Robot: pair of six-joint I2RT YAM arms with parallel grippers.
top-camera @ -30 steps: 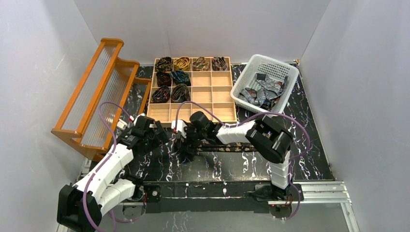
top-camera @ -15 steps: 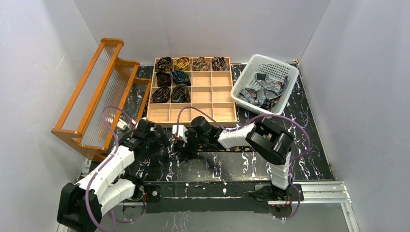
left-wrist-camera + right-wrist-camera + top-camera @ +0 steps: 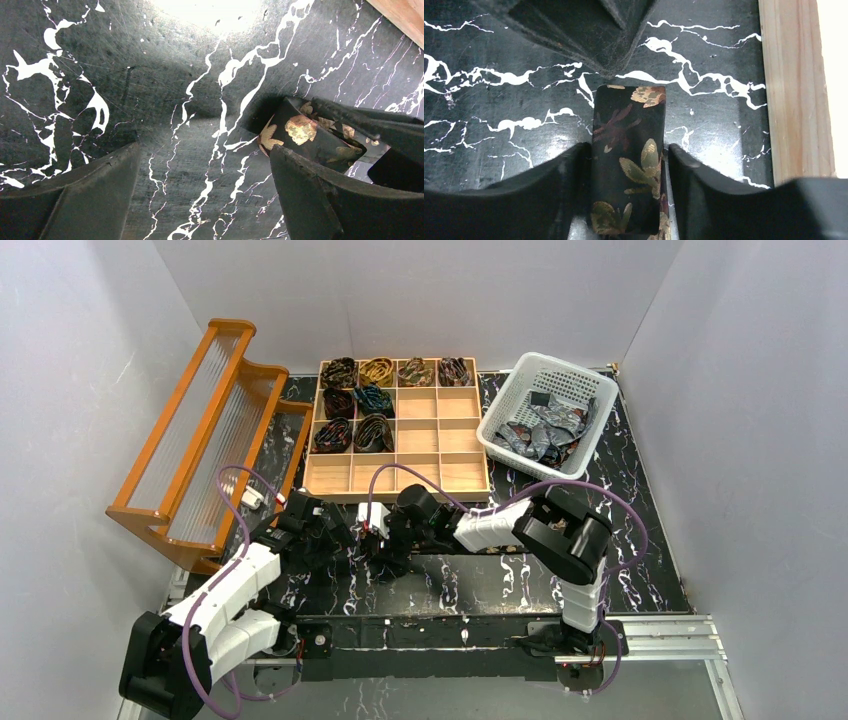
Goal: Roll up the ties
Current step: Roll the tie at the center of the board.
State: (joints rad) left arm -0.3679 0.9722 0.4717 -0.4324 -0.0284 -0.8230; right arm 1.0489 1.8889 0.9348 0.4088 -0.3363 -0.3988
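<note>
A long dark tie (image 3: 500, 550) with gold leaves lies across the black marbled table under my right arm. Its folded end (image 3: 626, 165) stands between the fingers of my right gripper (image 3: 626, 172), which press on both of its edges. My left gripper (image 3: 205, 185) is wide open just left of it, low over bare table, with the same tie end (image 3: 300, 132) beside its right finger (image 3: 320, 195). In the top view the left gripper (image 3: 335, 540) and right gripper (image 3: 378, 545) sit close together, tip to tip.
A wooden compartment tray (image 3: 440, 435) behind the grippers holds several rolled ties (image 3: 355, 400); its rim (image 3: 794, 90) runs right beside my right gripper. A white basket (image 3: 590, 390) at back right holds loose ties (image 3: 545, 430). A wooden rack (image 3: 200, 430) stands at the left.
The right gripper's jaws have come in from wide open onto the tie's folded end. Both grippers have drifted slightly toward the near edge.
</note>
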